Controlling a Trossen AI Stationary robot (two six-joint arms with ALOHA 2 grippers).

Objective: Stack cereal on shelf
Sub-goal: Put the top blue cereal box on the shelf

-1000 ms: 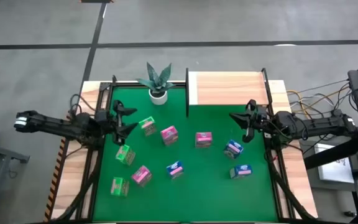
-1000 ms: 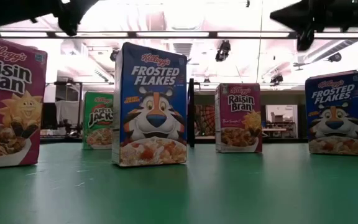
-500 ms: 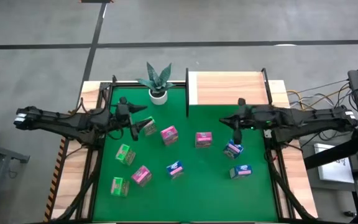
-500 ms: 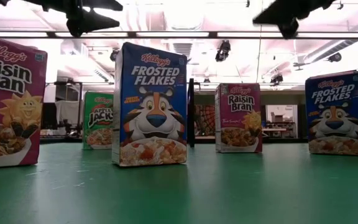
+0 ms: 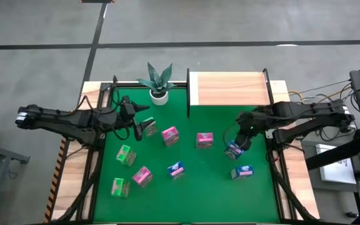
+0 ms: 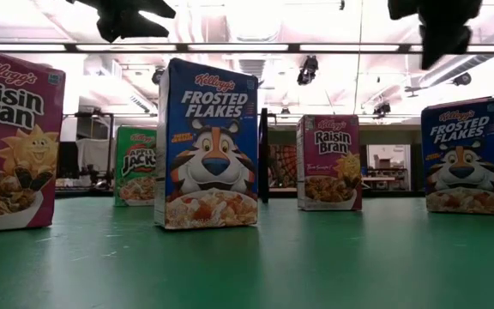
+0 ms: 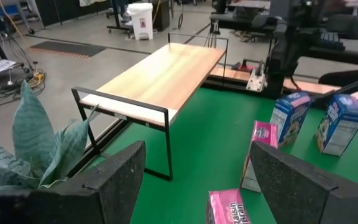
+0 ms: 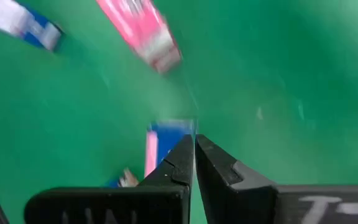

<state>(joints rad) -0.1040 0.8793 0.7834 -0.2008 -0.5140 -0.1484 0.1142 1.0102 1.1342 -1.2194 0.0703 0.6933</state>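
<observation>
Nine cereal boxes stand on the green mat: pink [image 5: 170,135], pink [image 5: 204,140], pink [image 5: 142,176], blue [image 5: 234,150], blue [image 5: 242,171], blue [image 5: 176,169], green [image 5: 125,154], green [image 5: 120,187], and a green one [image 5: 150,129] partly under my left gripper. The shelf [image 5: 230,89] is a light-wood board at the far right. My left gripper [image 5: 141,125] hovers open above that green box, pointing toward the shelf [image 7: 160,71]. My right gripper [image 5: 242,136] hangs shut, pointing down, just above a blue box [image 8: 166,140] and clear of it [image 6: 466,154].
A potted plant [image 5: 158,82] stands at the far edge, left of the shelf and close to my left arm. Black frame rails run along the mat's left and right sides. Bare green mat lies between the boxes and the shelf.
My left gripper has moved toward the table's right, over the far green box. My right gripper reached toward the table's left, then tipped downward and came over the blue box near the right side. No box has moved.
</observation>
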